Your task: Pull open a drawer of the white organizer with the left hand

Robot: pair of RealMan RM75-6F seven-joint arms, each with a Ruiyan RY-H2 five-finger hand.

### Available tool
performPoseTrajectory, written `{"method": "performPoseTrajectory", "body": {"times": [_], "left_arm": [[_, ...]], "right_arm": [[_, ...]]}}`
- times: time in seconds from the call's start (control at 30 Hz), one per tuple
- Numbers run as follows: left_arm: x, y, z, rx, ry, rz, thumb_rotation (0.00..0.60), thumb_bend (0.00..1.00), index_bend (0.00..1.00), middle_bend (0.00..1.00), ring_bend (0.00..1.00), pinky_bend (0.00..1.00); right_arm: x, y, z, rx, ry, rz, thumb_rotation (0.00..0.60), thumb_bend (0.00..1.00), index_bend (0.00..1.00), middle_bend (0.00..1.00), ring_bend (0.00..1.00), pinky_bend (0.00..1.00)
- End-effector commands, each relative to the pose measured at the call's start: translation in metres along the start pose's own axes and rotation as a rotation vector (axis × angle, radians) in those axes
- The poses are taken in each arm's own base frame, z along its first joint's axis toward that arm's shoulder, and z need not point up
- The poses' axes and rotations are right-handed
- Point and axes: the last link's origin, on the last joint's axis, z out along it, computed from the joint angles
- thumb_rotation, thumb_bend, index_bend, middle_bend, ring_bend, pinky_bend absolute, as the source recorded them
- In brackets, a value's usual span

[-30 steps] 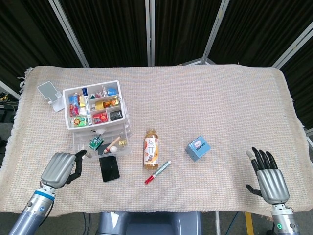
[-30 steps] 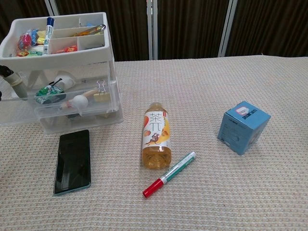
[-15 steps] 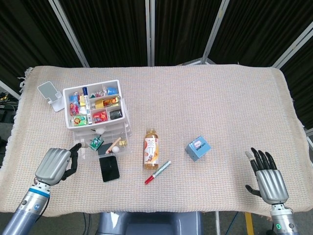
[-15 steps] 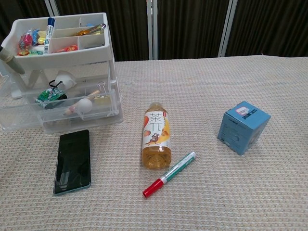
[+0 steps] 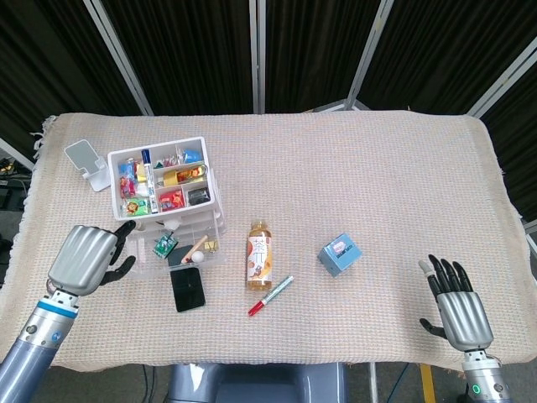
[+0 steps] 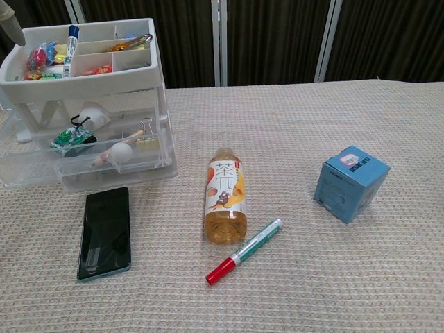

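Observation:
The white organizer (image 5: pixel 164 180) stands at the left of the table, its top tray full of small items; the chest view shows it too (image 6: pixel 83 87). A clear drawer (image 5: pixel 178 248) sticks out from its front with a green packet, a ball-tipped stick and a binder clip inside (image 6: pixel 104 149). My left hand (image 5: pixel 84 259) hovers left of the drawer with its fingers curled in, holding nothing and apart from the drawer. Only one of its fingertips (image 6: pixel 7 14) enters the chest view, at the top left. My right hand (image 5: pixel 457 309) is spread at the front right edge.
A black phone (image 5: pixel 187 288) lies just in front of the drawer. To its right lie a tea bottle (image 5: pixel 260 256) and a red-capped marker (image 5: pixel 270 295), then a blue box (image 5: pixel 340 254). A white phone stand (image 5: pixel 86 162) sits left of the organizer.
My left hand has let go of the drawer front and drawn back to the left and upward. The drawer stays pulled out. The right hand has barely moved.

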Motion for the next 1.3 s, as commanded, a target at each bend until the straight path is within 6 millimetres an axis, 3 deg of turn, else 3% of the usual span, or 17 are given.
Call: {"method": "performPoseTrajectory", "body": {"times": [0.03, 0.27, 0.6, 1.3], "left_arm": [[0.006, 0.004, 0.022, -0.017, -0.013, 0.13, 0.6, 0.0, 0.39, 0.92, 0.9, 0.8], [-0.01, 0.012, 0.044, -0.037, -0.065, 0.213, 0.6, 0.0, 0.41, 0.97, 0.93, 0.82], [-0.021, 0.023, 0.057, -0.081, -0.159, 0.294, 0.6, 0.0, 0.49, 0.97, 0.93, 0.83], [-0.03, 0.038, 0.071, -0.065, -0.253, 0.417, 0.6, 0.0, 0.42, 0.97, 0.93, 0.83]], "right_arm": [[0.0, 0.0, 0.0, -0.001, -0.002, 0.001, 0.6, 0.0, 0.09, 0.0, 0.0, 0.0], [-0.001, 0.001, 0.001, -0.001, -0.005, 0.005, 0.6, 0.0, 0.09, 0.0, 0.0, 0.0], [-0.001, 0.0, 0.0, 0.004, -0.004, 0.006, 0.6, 0.0, 0.09, 0.0, 0.0, 0.0], [0.0, 0.002, 0.001, 0.002, -0.007, 0.02, 0.6, 0.0, 0.09, 0.0, 0.0, 0.0]]}}
